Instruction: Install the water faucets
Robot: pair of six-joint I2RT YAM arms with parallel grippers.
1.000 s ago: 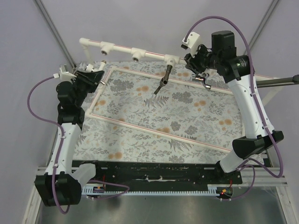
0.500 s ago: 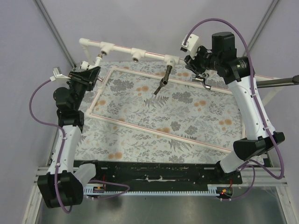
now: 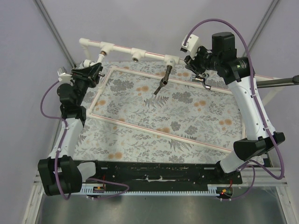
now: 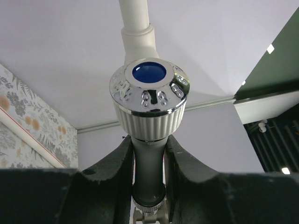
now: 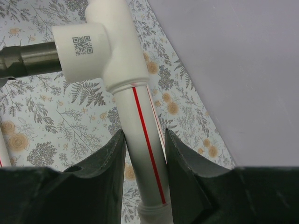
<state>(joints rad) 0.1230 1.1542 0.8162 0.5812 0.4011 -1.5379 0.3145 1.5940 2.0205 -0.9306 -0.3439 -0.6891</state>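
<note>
Top view:
- left claw [image 3: 93, 69] sits at the far-left corner of the tabletop, pinching the white tap [image 3: 99, 59].
- The tap's far end meets the first tee [image 3: 106, 46] of the raised pipe [image 3: 149, 55] along the far edge. Can't tell from here if it is threaded in.
- dark tap [image 3: 164, 77] hangs from the third tee [image 3: 170, 59], slanting down toward mid-table.
- right claw [image 3: 190, 63] is clamped on the raised pipe just right of that tee.
- chrome tap [image 3: 204, 83] looks to lie on the floral cloth [image 3: 154, 116] near the far edge, right of centre, just beside the right claw and not gripped.
- A flat pipe rectangle [image 3: 159, 130] with red stripes lies on the cloth.

Left wrist:
- left claw [image 4: 148, 144] has its fingers [image 4: 122, 163] pressed on both sides of the grey stem of the white tap [image 4: 149, 102].
- The knob is ribbed white with a shiny chrome cap and a plain blue disc in the middle, no lettering.
- White pipe [image 4: 135, 18] with a collar runs up behind the knob.

Right wrist:
- right claw [image 5: 142, 140] pinches the pipe [image 5: 138, 116]; fingers [image 5: 112, 158] touch both sides.
- A red stripe runs along the pipe.
- The tee [image 5: 100, 51] above carries a QR code sticker, with no readable text beside it.
- dark tap [image 5: 28, 58] enters the tee's side port from the left.
</note>
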